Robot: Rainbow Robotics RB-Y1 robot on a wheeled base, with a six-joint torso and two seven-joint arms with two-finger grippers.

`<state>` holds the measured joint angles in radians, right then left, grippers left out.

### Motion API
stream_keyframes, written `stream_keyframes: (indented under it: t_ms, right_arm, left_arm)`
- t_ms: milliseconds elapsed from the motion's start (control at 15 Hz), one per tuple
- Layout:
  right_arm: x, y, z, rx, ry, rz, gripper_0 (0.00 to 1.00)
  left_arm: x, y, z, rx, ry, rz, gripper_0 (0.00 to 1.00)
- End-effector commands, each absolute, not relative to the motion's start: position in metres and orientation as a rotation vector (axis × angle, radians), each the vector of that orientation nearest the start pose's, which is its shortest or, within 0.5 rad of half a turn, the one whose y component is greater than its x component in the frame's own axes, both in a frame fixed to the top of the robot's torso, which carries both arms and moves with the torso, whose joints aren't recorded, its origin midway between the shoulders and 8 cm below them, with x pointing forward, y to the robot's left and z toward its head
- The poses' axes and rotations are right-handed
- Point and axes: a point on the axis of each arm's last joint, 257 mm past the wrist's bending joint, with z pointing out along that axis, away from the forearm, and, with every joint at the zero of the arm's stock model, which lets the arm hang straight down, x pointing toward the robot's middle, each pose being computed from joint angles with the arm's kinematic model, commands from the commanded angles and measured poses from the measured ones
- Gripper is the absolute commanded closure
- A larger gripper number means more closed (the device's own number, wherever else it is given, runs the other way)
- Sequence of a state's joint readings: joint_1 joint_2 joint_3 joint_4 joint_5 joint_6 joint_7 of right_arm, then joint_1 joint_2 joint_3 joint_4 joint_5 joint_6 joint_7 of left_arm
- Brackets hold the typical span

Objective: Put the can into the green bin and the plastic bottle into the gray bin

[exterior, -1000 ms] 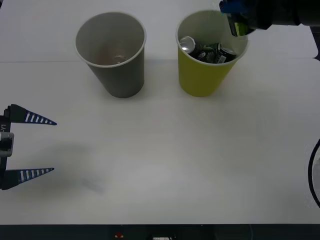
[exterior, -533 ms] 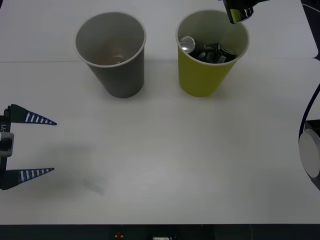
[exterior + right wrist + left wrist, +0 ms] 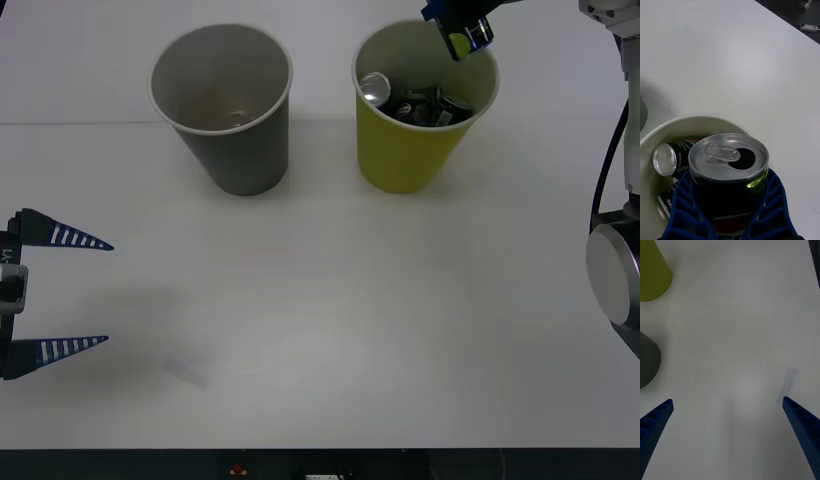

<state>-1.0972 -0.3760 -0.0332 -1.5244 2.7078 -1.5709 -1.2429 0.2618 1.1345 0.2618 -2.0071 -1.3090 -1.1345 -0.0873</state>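
Presently my right gripper (image 3: 732, 210) has its blue ribbed fingers (image 3: 773, 204) closed around the can (image 3: 729, 170), one on each side of the dark body. In the front view this gripper (image 3: 457, 25) sits at the upper right of the frame, above the far rim of the green bin (image 3: 405, 160), with a yellow-green patch of the can (image 3: 459, 42) showing beneath it.

The can's silver top is round, the mouth open, the pull tab lying flat beside it. I see a red band low on its body between the fingers; I cannot read any lettering there.

Below the can, inside the bin's pale rim (image 3: 662, 129), lie other dark cans (image 3: 672, 159) on their sides, one with its silver end turned up. White print shows on them, too small to read. Nothing stands between the held can and the bin mouth.

The gray bin (image 3: 225, 105), same tapered cup shape, stands upright just beside the green one, at upper centre-left on the white table (image 3: 330, 320).

My left gripper (image 3: 50, 292) rests at the left edge, fingers spread wide, holding nothing, well apart from both bins.
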Motion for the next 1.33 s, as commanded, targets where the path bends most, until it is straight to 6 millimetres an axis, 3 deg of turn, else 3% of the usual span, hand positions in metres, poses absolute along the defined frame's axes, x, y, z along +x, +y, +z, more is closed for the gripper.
stream_keyframes:
  t_ms: [67,200,267,333,400,1000,1267,1333]
  right_arm:
    - [0.621,-0.142,0.041,-0.767,2.031,-0.108,1.00]
    - [0.621,-0.143,0.041,-0.766,2.033,-0.107,1.00]
    - [0.621,-0.142,0.040,-0.769,2.033,-0.109,0.76]
    - [0.621,-0.142,0.041,-0.771,2.031,-0.110,0.11]
    - [0.621,-0.142,0.040,-0.770,2.033,-0.108,0.00]
    - [0.620,-0.141,0.042,-0.773,2.025,-0.105,0.00]
    - [0.612,-0.132,0.063,-0.776,1.966,-0.059,0.00]
    - [0.608,-0.131,0.075,-0.767,1.934,-0.029,0.00]
  left_arm:
    - [0.341,0.286,-0.167,1.762,1.444,-0.118,0.00]
    - [0.341,0.286,-0.167,1.762,1.444,-0.118,0.00]
    - [0.341,0.286,-0.167,1.762,1.444,-0.118,0.00]
    - [0.341,0.286,-0.167,1.762,1.444,-0.118,0.00]
    - [0.341,0.286,-0.167,1.762,1.444,-0.118,0.00]
    - [0.341,0.286,-0.167,1.762,1.444,-0.118,0.00]
    - [0.341,0.286,-0.167,1.762,1.444,-0.118,0.00]
    - [0.341,0.286,-0.167,1.762,1.444,-0.118,0.00]
